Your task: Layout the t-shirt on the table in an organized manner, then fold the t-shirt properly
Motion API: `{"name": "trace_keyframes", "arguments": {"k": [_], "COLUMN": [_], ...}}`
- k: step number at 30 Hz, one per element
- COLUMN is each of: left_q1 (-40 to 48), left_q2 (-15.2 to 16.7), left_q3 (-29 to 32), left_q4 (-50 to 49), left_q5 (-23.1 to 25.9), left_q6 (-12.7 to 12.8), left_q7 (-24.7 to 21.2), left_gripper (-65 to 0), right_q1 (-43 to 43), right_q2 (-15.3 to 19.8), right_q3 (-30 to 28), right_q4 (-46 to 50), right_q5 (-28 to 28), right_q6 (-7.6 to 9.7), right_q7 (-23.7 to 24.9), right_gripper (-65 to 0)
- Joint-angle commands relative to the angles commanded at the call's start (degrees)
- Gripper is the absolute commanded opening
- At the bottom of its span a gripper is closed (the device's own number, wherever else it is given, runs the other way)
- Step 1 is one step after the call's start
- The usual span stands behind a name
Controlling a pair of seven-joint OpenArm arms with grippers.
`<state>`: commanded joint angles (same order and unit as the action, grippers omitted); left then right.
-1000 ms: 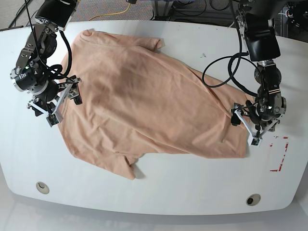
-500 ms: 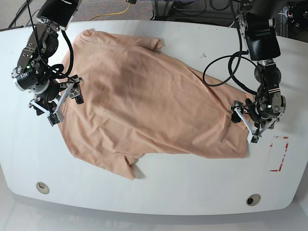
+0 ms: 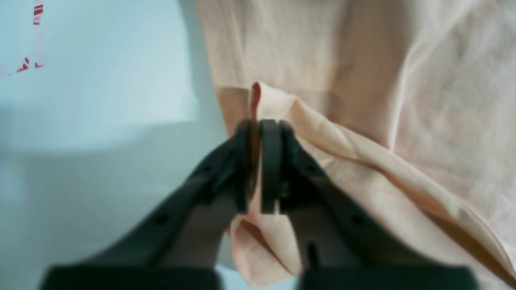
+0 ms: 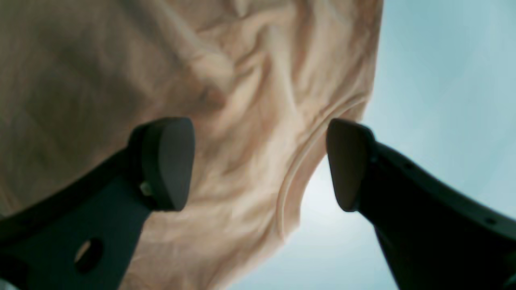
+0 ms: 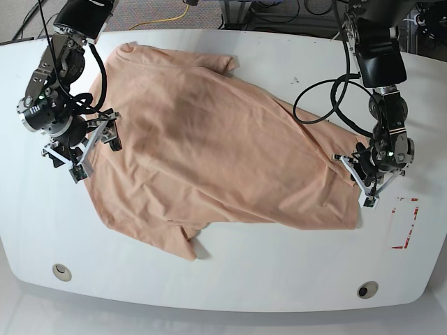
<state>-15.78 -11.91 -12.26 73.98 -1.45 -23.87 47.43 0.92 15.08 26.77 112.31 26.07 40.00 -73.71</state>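
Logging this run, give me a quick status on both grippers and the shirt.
Left gripper shut on the t-shirt edge. Right gripper open over the opposite edge. T-shirt spread on the table, wrinkled, unfolded. Nothing in the way.

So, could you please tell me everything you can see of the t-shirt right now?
The t-shirt is peach-pink, soft and lightly wrinkled, spread mostly flat but skewed diagonally across the white table. One sleeve points toward the far edge, another lies crumpled toward the near edge. The left gripper is shut on a raised fold at the shirt's edge near the red tape mark. The right gripper is open, straddling the opposite edge without clamping it. No print shows.
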Motion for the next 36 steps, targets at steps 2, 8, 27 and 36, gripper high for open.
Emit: {"name": "trace_keyframes", "arguments": {"k": [2,8,27,36], "left_q1": [0.0,0.4,15.1,26.7], "left_q2": [0.0,0.0,-0.2,-1.1], "left_q3": [0.0,-0.2,-0.3,-0.4], "left_q4": [0.0,3.2,29.9,36.8], "left_q5": [0.0,0.0,0.0,0.0], "left_q6": [0.0,-0.2,-0.2,-0.3], "left_q7": [0.0,0.4,12.0,17.1], "left_gripper": [-65.0,-65.0,-65.0,-65.0], "right_q1": [0.0,0.0,0.4,0.4], "right_q2": [0.0,0.0,0.0,0.0], "right_q3": [0.0,0.0,0.0,0.1], "right_q4": [0.0,0.0,0.0,0.0], "right_q5": [0.0,-0.1,-0.1,-0.2], "right_q6": [0.0,0.0,0.0,0.0], "right_q7": [0.0,0.0,0.0,0.0], "right_gripper": [-16.0,-16.0,-16.0,-16.0]}}
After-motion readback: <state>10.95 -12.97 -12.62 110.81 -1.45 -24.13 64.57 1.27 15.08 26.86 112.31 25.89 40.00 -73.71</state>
